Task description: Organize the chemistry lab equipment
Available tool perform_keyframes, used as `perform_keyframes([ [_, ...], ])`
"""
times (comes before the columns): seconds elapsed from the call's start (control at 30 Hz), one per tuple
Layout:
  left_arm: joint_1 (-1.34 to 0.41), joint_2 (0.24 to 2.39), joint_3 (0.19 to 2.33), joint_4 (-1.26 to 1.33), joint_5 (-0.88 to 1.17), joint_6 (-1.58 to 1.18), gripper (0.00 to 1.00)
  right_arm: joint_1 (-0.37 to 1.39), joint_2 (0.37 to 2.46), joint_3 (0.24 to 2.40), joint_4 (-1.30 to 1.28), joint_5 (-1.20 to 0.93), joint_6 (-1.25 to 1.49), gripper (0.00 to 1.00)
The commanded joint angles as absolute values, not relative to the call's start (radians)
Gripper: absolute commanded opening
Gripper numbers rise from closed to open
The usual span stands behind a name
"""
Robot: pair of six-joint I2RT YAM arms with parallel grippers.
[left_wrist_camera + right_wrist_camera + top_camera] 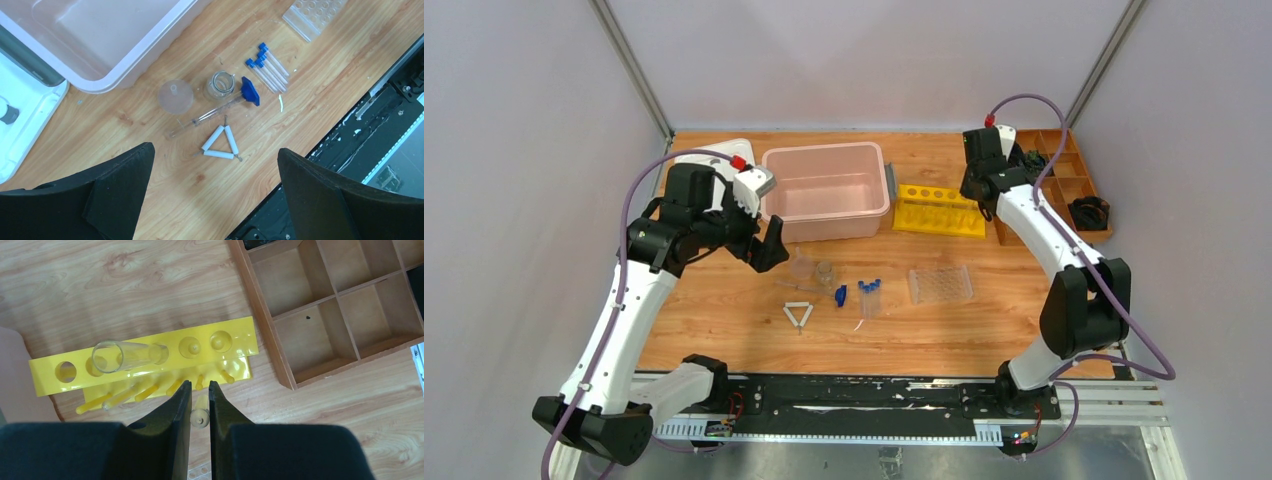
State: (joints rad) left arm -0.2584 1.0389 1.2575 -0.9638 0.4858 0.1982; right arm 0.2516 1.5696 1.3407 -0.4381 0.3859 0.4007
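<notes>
Nearest us, at the bottom of the overhead view, a black rail point(854, 395) runs along the table's point(724, 335) front edge between the two arm bases. Just above it, at centre frame, the lab pieces lie loose on bare wood: a white triangle frame point(218, 154), a thin rod point(210, 114) with a blue end, a small glass flask point(220, 84) touching the rod, a clear funnel-like piece point(175, 96) beside the flask, and a cluster of blue-capped tubes point(270, 67). The clear plastic tube tray point(941, 284) sits apart to their right. The left gripper point(215, 147) hangs over this group with fingers spread wide, holding nothing. Farther up stand a pink bin point(828, 228) and a yellow rack point(240, 357) with one clear tube point(125, 356) in it. The right gripper point(200, 385) hovers at the rack's front, fingers drawn nearly together around a thin slit, a pale tube-like piece pinched in it. A wooden compartment box point(262, 315) fills the upper right. We judge sorting barely begun. The next pick likely falls to the left arm, and calls for a straight descent onto one piece without nudging the flask. Open wood lies left of the cluster, while the bin wall crowds the funnel side.
</notes>
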Motion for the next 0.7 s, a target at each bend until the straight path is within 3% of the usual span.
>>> perform_keyframes([
  [0.0,-0.259,1.038,1.295,-0.969,0.459,0.206,1.00,0.236,1.594,1.319,-0.393,0.397,0.405,0.00],
  [0.67,-0.247,1.034,1.308,-0.968,0.446,0.202,1.00,0.237,1.630,1.287,-0.371,0.380,0.410,0.00],
])
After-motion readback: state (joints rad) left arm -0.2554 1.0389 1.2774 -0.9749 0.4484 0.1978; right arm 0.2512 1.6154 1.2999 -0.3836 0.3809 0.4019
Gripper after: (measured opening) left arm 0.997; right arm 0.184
